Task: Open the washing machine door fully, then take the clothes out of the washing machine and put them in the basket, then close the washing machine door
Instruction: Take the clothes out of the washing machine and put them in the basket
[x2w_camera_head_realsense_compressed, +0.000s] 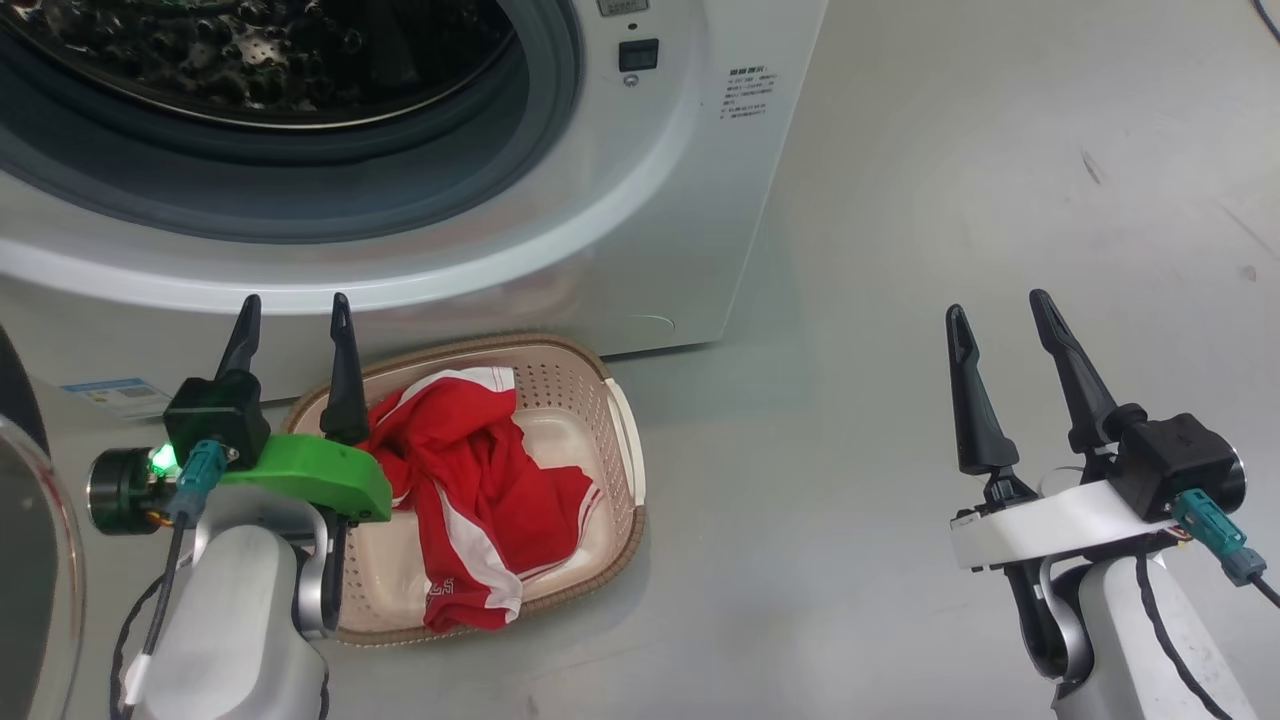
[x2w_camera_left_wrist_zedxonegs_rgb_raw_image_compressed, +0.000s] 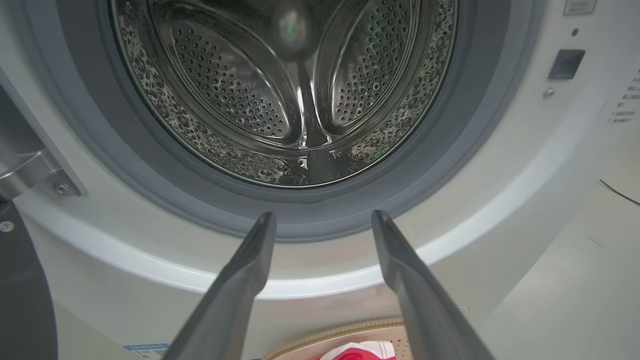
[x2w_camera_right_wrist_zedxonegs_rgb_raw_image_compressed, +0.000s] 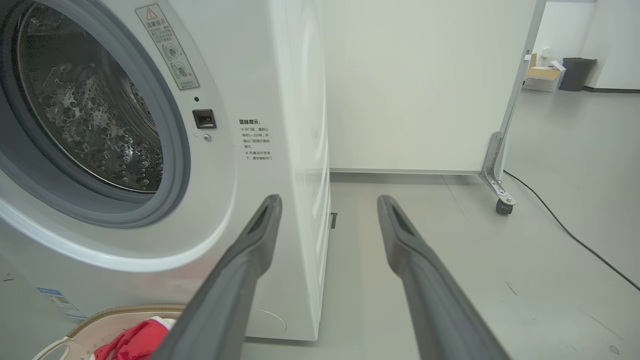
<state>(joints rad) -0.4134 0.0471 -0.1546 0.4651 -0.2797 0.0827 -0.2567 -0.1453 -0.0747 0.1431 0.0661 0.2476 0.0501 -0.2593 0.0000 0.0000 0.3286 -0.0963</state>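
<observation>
The white washing machine (x2w_camera_head_realsense_compressed: 650, 200) stands with its drum (x2w_camera_left_wrist_zedxonegs_rgb_raw_image_compressed: 300, 90) exposed, and I see no fabric inside it. Its door (x2w_camera_head_realsense_compressed: 30, 560) hangs swung out at the far left edge, glass bowl showing. Red clothes (x2w_camera_head_realsense_compressed: 470, 490) with white stripes lie in the cream basket (x2w_camera_head_realsense_compressed: 620, 420) on the floor before the machine. My left gripper (x2w_camera_head_realsense_compressed: 295, 310) hovers open above the basket's left end, fingers pointing at the machine's front, nothing between them. My right gripper (x2w_camera_head_realsense_compressed: 1000, 305) is open and empty over the floor to the right of the machine (x2w_camera_right_wrist_zedxonegs_rgb_raw_image_compressed: 280, 100).
A blue label (x2w_camera_head_realsense_compressed: 115, 395) is stuck low on the machine's front. In the right wrist view a white partition on a caster (x2w_camera_right_wrist_zedxonegs_rgb_raw_image_compressed: 502, 207) stands beyond the machine, a black cable (x2w_camera_right_wrist_zedxonegs_rgb_raw_image_compressed: 565, 227) runs across the grey floor, and a bin (x2w_camera_right_wrist_zedxonegs_rgb_raw_image_compressed: 577, 72) sits far back.
</observation>
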